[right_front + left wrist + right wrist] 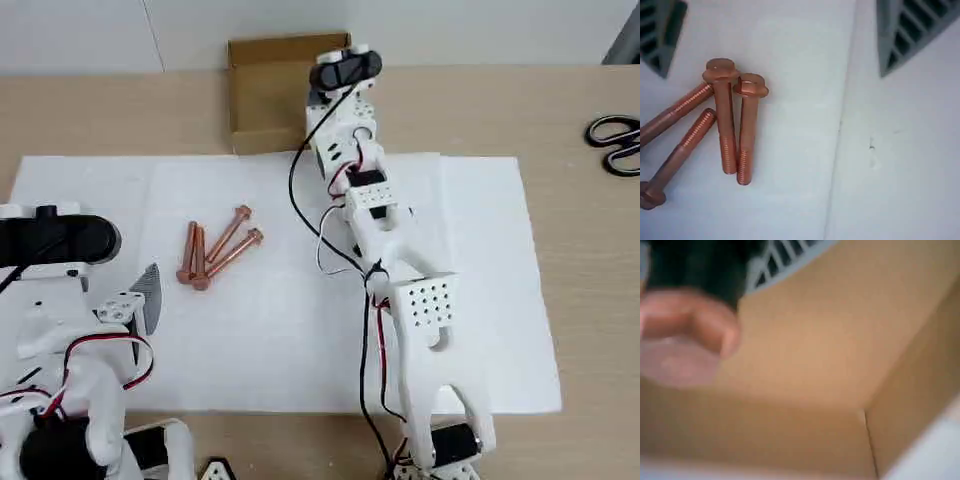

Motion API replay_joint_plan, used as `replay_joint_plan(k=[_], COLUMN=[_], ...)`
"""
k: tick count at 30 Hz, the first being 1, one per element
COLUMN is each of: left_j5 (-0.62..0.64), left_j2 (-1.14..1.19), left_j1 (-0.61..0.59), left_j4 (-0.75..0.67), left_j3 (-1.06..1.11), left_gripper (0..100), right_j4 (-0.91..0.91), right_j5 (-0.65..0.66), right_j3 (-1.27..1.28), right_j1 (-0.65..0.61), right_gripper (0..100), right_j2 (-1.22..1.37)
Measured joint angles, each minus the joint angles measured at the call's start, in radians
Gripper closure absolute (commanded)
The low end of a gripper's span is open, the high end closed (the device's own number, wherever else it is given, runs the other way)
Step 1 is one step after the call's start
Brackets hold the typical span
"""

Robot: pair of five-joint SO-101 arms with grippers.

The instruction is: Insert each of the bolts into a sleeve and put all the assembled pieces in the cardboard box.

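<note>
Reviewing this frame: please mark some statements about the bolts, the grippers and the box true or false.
1. Four copper bolts lie together on the white paper. True.
2. The left gripper is shut on a bolt. False: it is open and holds nothing, with the bolts lying on the paper beside it.
3. The right gripper is at the cardboard box. True: its wrist view looks into the box.
4. The scissors lie inside the cardboard box. False: they lie on the bare table at its far right edge, well away from the box.
</note>
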Motion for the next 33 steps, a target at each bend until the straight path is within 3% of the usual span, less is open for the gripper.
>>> replay_joint_plan(k=[2,14,25,33], left_j5=[0.000,-0.002,-0.002,-0.002], left_j2=[0.000,0.000,0.000,0.000], left_j1=[0.000,0.000,0.000,0.000], left_j4=[0.000,0.000,0.000,0.000], left_j3=[0.000,0.000,0.000,0.000], left_gripper=[75,75,75,74], right_j4=[0.000,0.034,0.417,0.835], right_j5=[0.000,0.003,0.052,0.052], right_j3=[0.000,-0.034,-0.034,-0.034], right_j1=[0.000,0.003,0.063,0.089], right_gripper=[84.5,86.4,86.4,86.5], right_j2=[0.020,0.002,-0.419,-0.772])
